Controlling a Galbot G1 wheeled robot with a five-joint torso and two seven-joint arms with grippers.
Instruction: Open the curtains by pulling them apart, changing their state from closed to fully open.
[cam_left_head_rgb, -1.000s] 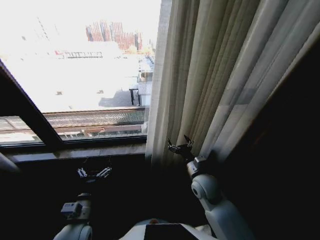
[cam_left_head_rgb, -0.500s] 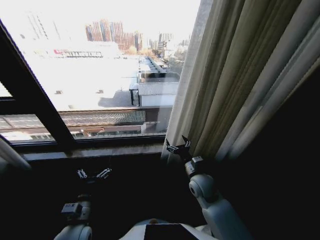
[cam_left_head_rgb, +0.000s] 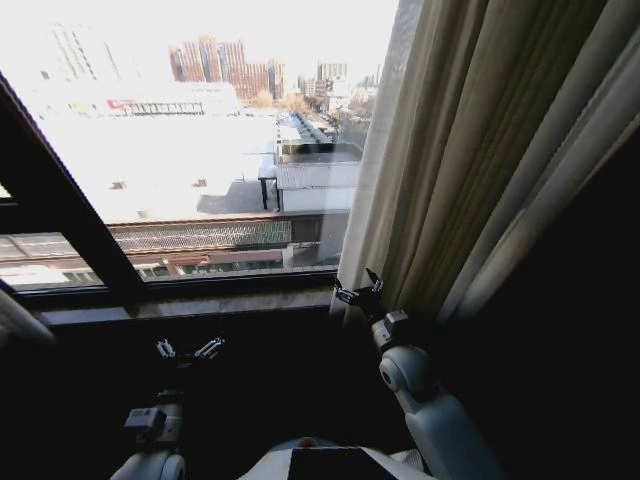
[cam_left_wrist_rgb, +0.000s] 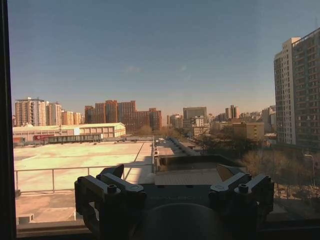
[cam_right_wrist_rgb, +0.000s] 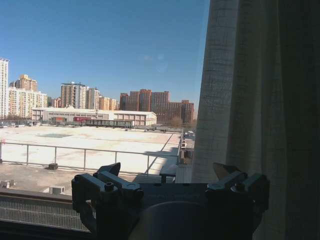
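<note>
The curtains (cam_left_head_rgb: 480, 150) hang bunched in long pale pleats at the right of the window, their inner edge running down to the sill. My right gripper (cam_left_head_rgb: 358, 293) is open at the foot of that edge, close against the fabric, with nothing seen between its fingers. From the right wrist, the curtains (cam_right_wrist_rgb: 260, 100) stand beyond the open right gripper (cam_right_wrist_rgb: 167, 170), to one side of it. My left gripper (cam_left_head_rgb: 188, 348) is open, low before the sill and apart from the fabric. The left wrist view has the open left gripper (cam_left_wrist_rgb: 172, 175) facing bare glass.
A dark window frame bar (cam_left_head_rgb: 70, 190) slants across the left of the glass. The sill (cam_left_head_rgb: 200, 305) runs below it. Dark wall (cam_left_head_rgb: 570, 380) lies right of the curtains. A pale strip (cam_left_head_rgb: 15, 318) shows at the far left edge.
The curtain's inner edge now stands farther right, baring more window. The right gripper has stayed at that edge. The whole view has shifted slightly too. The left arm has not moved.
</note>
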